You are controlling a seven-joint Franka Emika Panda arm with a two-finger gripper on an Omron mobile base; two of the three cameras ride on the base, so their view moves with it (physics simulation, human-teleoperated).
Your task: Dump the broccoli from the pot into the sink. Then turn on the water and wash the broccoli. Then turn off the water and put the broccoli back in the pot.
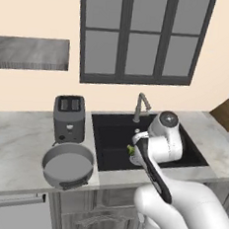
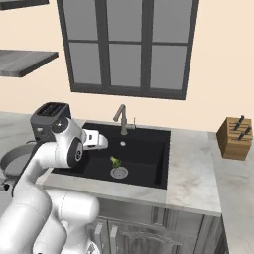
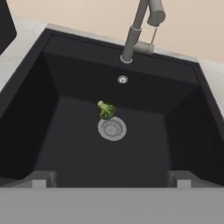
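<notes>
Hand view has our gripper with its 2 fingertips wide apart, empty, above the sink; the broccoli lies beside the drain. Likely next: we reach the faucet without knocking it.
</notes>
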